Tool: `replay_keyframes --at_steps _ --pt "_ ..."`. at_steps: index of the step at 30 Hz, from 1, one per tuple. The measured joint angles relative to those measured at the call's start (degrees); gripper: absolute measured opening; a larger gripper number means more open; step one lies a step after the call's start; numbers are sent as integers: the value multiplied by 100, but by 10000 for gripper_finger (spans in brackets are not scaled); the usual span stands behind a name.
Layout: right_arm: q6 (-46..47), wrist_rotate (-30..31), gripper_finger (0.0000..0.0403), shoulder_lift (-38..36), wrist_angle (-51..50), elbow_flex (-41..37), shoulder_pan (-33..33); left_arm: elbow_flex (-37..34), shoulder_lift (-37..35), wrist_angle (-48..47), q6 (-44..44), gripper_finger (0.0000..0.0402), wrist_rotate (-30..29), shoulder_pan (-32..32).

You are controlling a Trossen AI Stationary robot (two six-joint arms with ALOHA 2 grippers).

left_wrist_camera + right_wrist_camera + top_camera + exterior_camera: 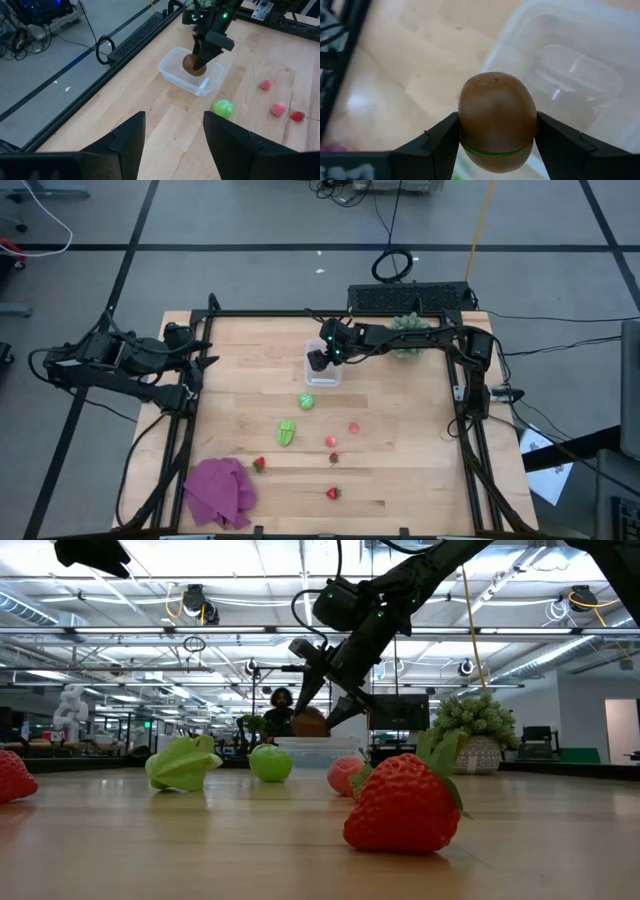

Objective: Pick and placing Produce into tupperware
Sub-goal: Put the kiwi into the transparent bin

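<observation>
The table [400, 440] fills the frame centre; the tub [323, 366] sits upper centre; the right gripper [496, 131] pinches the kiwi [497, 127] just above the tub's edge; released here, it may hit the rim and roll out; the left gripper [173, 131], at frame left, waits with fingers spread, empty.

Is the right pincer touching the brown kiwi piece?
Touching. The right wrist view shows the right pincer with both fingers pressed against the sides of the kiwi, held over the tupperware.
</observation>
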Motion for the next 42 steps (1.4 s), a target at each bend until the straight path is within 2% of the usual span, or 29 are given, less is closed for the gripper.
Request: replay_keyframes --at_steps 18,23,34,37,42 --pt "-128 10 224 4 -105 0 -9 0 0 -22 0 205 1 0" --pt "116 12 224 4 79 0 -9 0 0 -22 2 205 2 -1" --pt "-660 -27 224 -133 140 35 -11 0 0 -24 2 205 2 0" --pt "-918 -73 224 -225 -74 309 -9 0 -2 -25 1 205 2 0" --pt "-1252 78 224 -264 -1455 1231 -4 0 41 -26 2 205 2 1"
